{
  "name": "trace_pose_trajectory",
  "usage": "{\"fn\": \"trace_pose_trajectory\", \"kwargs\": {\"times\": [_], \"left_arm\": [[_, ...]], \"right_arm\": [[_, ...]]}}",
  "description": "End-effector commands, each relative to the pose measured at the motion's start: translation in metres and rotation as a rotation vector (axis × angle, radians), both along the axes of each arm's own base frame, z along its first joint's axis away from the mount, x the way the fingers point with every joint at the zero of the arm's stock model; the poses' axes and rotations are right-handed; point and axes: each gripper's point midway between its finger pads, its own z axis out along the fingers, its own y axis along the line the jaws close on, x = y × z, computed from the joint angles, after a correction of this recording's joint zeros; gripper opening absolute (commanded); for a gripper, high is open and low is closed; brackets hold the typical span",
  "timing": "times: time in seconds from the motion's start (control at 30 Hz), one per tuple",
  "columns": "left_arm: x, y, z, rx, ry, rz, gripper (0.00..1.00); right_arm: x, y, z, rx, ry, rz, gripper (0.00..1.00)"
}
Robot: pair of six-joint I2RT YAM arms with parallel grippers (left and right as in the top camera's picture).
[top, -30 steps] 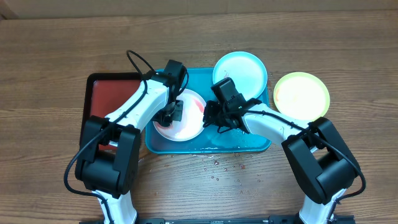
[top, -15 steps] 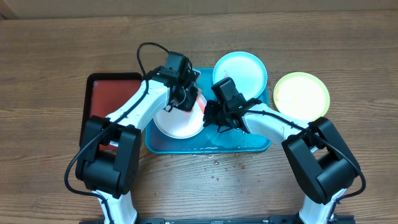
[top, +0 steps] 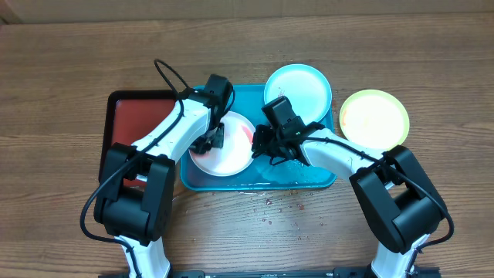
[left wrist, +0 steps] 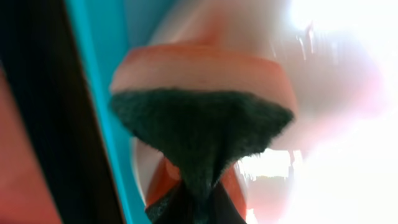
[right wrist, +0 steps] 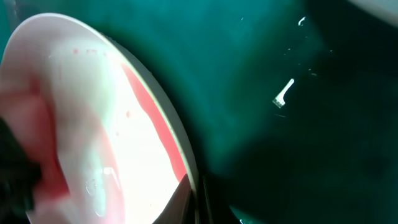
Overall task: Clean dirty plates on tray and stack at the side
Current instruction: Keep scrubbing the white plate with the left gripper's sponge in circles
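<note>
Gleaming round white plate (top: pixel 231 161), fuzzy dark sponge (left wrist: pixel 199 127)

Wood table (top: pixel 62 77): blue tray (top: pixel 309 179), red tray (top: pixel 131 116), yellow-green plate (top: pixel 374 120).

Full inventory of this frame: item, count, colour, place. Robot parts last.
table: 1, brown wood, under everything
turquoise tray: 1, turquoise, centre
red tray: 1, red, black rim, left of turquoise tray
white plate: 1, white with red smears, in turquoise tray
pale blue plate: 1, pale blue, over turquoise tray's far right corner
yellow-green plate: 1, yellow-green, on table, right of turquoise tray
sponge: 1, orange with dark green face, on white plate
droplets: several, some reddish, on table before turquoise tray
left end effector: 1, black, shut on sponge
right end effector: 1, black, shut on white plate's right rim
</note>
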Motion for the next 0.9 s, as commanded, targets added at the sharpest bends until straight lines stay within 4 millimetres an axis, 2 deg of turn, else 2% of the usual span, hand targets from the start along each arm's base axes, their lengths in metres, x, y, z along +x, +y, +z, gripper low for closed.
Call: {"fn": "trace_pose_trajectory", "kwargs": {"times": [0.0, 0.1, 0.17, 0.27, 0.37, 0.43, 0.53, 0.63, 0.73, 0.8, 0.87], "left_arm": [[-0.031, -0.037, -0.007, -0.223, 0.181, -0.173, 0.04], [-0.05, -0.075, 0.001, -0.475, 0.26, -0.388, 0.04], [-0.051, -0.091, 0.006, -0.578, 0.248, -0.482, 0.04], [-0.03, -0.097, 0.004, -0.577, 0.156, -0.517, 0.04], [0.005, -0.098, 0.002, -0.523, 0.013, -0.513, 0.04], [0.03, -0.088, 0.001, -0.428, -0.079, -0.466, 0.04], [0.066, -0.056, 0.003, -0.218, -0.217, -0.326, 0.04], [0.086, -0.02, 0.009, -0.022, -0.323, -0.15, 0.04], [0.082, 0.004, 0.011, 0.087, -0.344, -0.013, 0.04], [0.071, 0.008, 0.008, 0.093, -0.306, 0.028, 0.04], [0.052, 0.002, 0.0, 0.045, -0.217, 0.022, 0.04]], "right_arm": [[0.007, 0.004, 0.006, 0.015, -0.02, -0.005, 0.04], [0.008, 0.005, 0.006, 0.017, -0.022, -0.005, 0.04], [0.008, 0.005, 0.006, 0.017, -0.022, -0.005, 0.04], [0.008, 0.005, 0.006, 0.016, -0.022, -0.005, 0.04], [0.007, 0.005, 0.006, 0.016, -0.021, -0.005, 0.04], [0.007, 0.005, 0.006, 0.016, -0.021, -0.005, 0.04], [0.007, 0.005, 0.006, 0.016, -0.021, -0.005, 0.04], [0.007, 0.005, 0.006, 0.016, -0.021, -0.005, 0.04], [0.007, 0.004, 0.006, 0.015, -0.02, -0.005, 0.04], [0.007, 0.004, 0.006, 0.014, -0.019, -0.005, 0.04], [0.007, 0.004, 0.006, 0.015, -0.018, -0.005, 0.04]]}}
